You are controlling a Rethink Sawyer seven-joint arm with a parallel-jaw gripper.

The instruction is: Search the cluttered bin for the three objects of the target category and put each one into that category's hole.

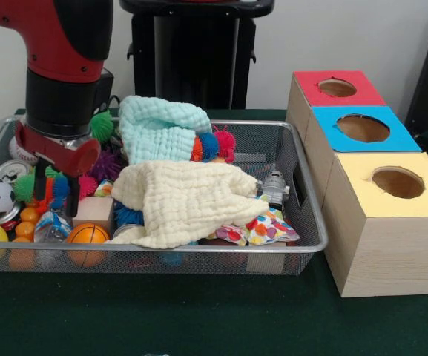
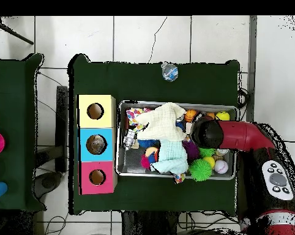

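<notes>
red arm's hand (image 1: 50,172) low in the left end of the bin (image 1: 303,178), its grip unclear among spiky balls (image 1: 102,126), blue-faced box's hole (image 1: 363,128) to the right

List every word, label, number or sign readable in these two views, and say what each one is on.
No text can be read in either view.
The small clear bottle in the bin shows markings, too small to read.
The can top shows no legible print.
The three box faces, red, blue and yellow, are plain colour.
</notes>
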